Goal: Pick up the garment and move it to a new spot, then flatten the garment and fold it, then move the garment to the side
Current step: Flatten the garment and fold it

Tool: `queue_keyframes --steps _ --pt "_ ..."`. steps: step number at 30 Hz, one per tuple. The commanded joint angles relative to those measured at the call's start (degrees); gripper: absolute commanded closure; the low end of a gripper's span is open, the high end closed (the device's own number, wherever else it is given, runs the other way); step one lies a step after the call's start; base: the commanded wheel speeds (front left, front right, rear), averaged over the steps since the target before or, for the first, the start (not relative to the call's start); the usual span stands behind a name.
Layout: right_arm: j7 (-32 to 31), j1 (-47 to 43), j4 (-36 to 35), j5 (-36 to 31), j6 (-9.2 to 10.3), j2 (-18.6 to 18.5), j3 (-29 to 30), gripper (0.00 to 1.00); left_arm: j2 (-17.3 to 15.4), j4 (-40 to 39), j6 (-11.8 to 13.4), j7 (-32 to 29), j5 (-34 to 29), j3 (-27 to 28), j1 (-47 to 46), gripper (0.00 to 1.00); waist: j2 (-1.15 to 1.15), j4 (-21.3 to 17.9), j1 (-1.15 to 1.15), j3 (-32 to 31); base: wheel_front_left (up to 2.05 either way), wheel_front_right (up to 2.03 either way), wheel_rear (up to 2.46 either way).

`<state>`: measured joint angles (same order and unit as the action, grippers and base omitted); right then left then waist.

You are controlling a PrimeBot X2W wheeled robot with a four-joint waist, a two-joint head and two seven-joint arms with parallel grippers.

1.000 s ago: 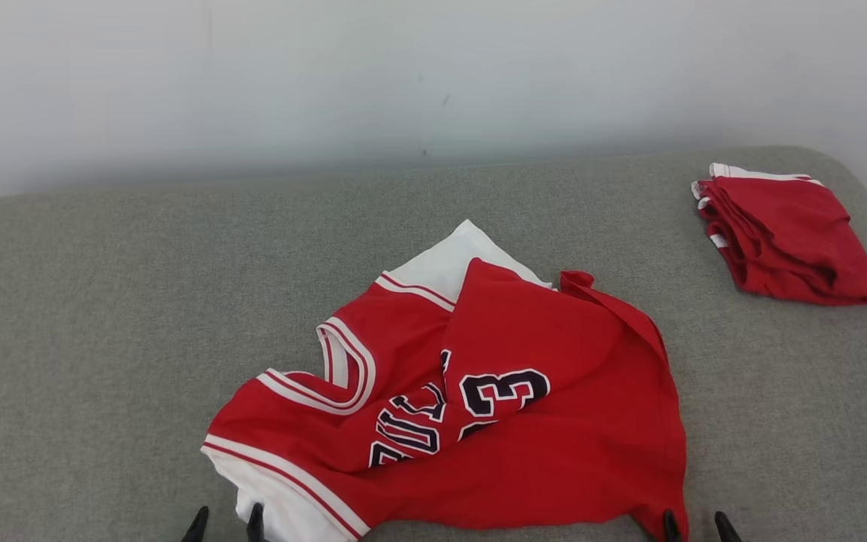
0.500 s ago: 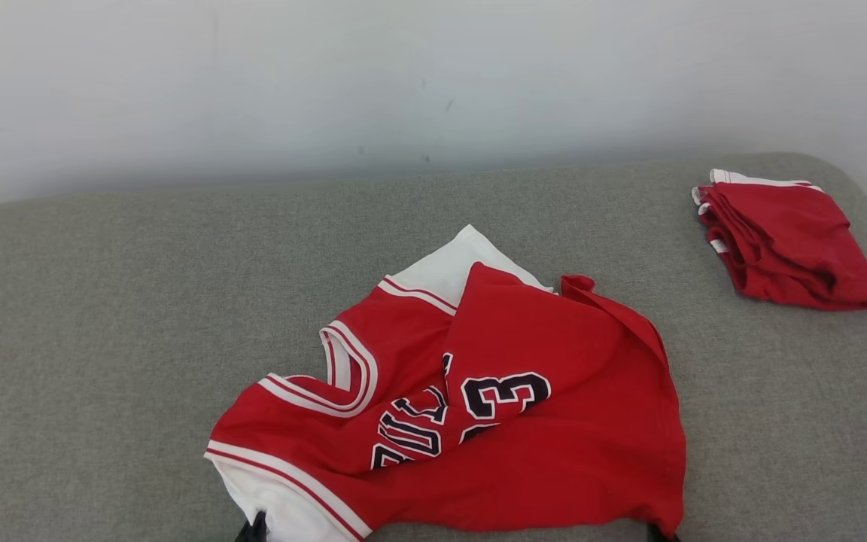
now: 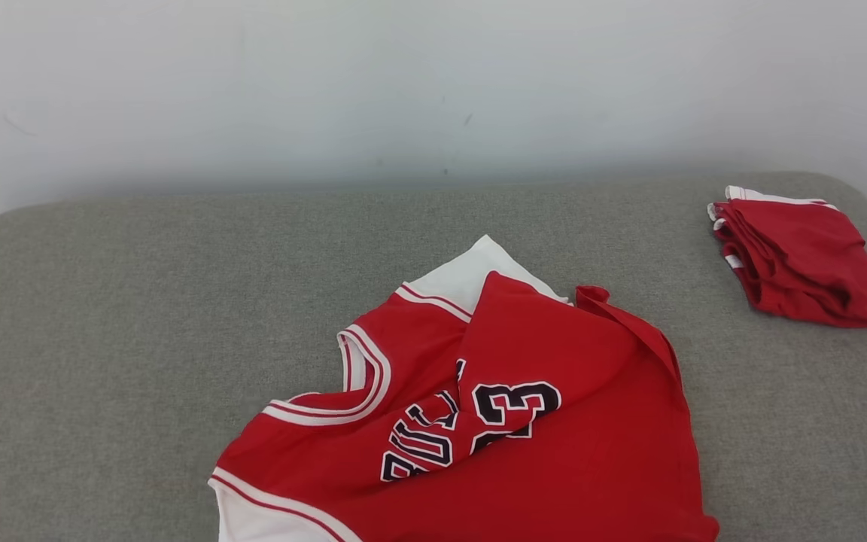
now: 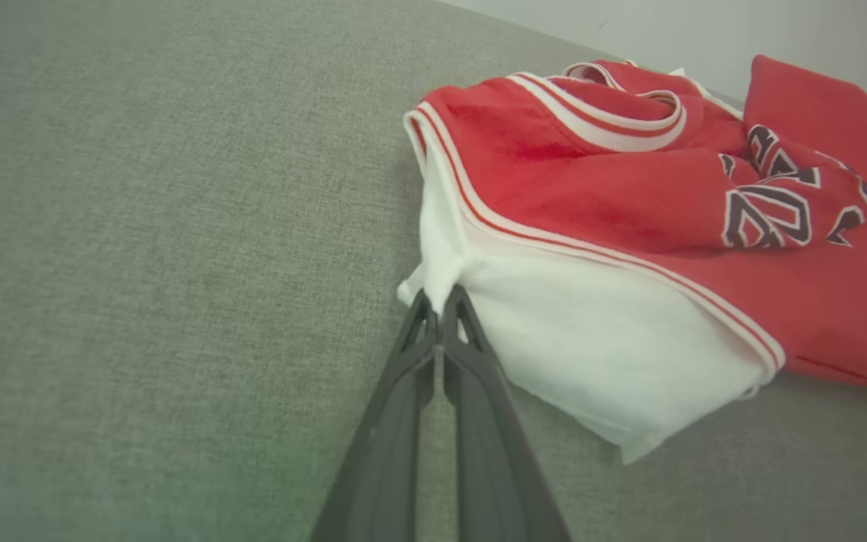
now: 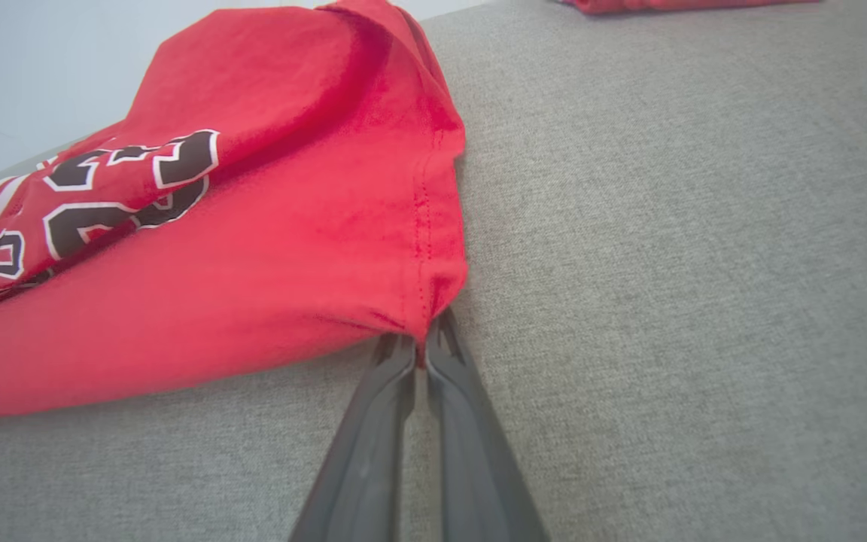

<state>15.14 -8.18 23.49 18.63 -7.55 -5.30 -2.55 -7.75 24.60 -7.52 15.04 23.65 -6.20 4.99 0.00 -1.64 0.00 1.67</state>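
The garment [image 3: 494,421], a red jersey with white trim and dark lettering, lies crumpled on the grey padded table [image 3: 140,301], running off the bottom edge of the head view. In the left wrist view my left gripper [image 4: 437,312] is shut on the garment's [image 4: 614,226] white corner. In the right wrist view my right gripper [image 5: 422,339] is shut on a red hem corner of the garment [image 5: 253,248]. Both pinched corners sit just above the table surface.
A second red garment [image 3: 802,256], folded, lies at the table's far right; a strip of it shows at the top of the right wrist view [image 5: 674,4]. A pale wall stands behind the table. Bare grey surface stretches left of the jersey.
Both grippers were open at the jersey's near corners a second ago and have shut on them. The head camera tilted up, so the fingertips dropped below the picture's bottom edge.
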Motion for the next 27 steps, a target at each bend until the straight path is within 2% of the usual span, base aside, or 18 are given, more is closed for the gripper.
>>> queue_keyframes --steps 1,7,11,15,16,20,23,27 --pt "0.1 -0.6 -0.2 0.8 0.12 -0.3 -0.9 1.00 0.1 -1.0 0.1 0.1 -0.7 -0.2 1.3 1.00 0.00 0.3 0.00 0.0 0.00 0.00 0.00" --pt "-0.5 0.9 -3.8 4.1 0.12 -1.8 -4.1 1.00 0.3 -6.4 0.1 0.0 -0.1 -1.8 2.2 1.00 0.00 0.9 0.00 0.4 0.00 0.00 0.00" --pt "-2.8 5.0 -7.4 6.2 0.12 -3.4 -6.2 1.00 0.1 -10.5 0.1 -1.3 2.7 -4.0 -3.3 1.00 0.00 1.3 0.00 1.6 0.00 0.00 0.00" --pt "-6.8 14.3 -9.8 7.7 0.12 -5.9 -8.6 1.00 -3.1 -13.7 0.1 -5.5 5.3 -6.6 -13.3 1.00 0.00 0.9 0.00 4.5 0.00 0.00 0.00" --pt "-6.8 14.3 -9.8 7.7 0.12 -5.9 -8.6 1.00 -3.1 -13.7 0.1 -5.5 5.3 -6.6 -13.3 1.00 0.00 0.9 0.00 4.5 0.00 0.00 0.00" --pt "-12.6 28.9 -8.7 9.7 0.12 -7.8 -9.4 1.00 -9.3 -14.5 0.1 -11.9 10.4 -9.5 -27.9 1.00 0.00 0.4 0.00 9.2 0.00 0.00 0.00" --pt "-16.6 41.8 -5.4 12.4 0.12 -8.3 -8.4 1.00 -13.3 -12.4 0.1 -16.1 14.4 -9.8 -41.2 1.00 0.00 0.5 0.00 13.6 0.00 0.00 0.00" --pt "-21.9 60.3 1.4 15.3 0.12 -8.3 -7.0 1.00 -14.5 -6.4 0.1 -20.2 19.2 -8.9 -59.5 1.00 0.00 1.6 0.00 19.9 0.00 0.00 0.00"
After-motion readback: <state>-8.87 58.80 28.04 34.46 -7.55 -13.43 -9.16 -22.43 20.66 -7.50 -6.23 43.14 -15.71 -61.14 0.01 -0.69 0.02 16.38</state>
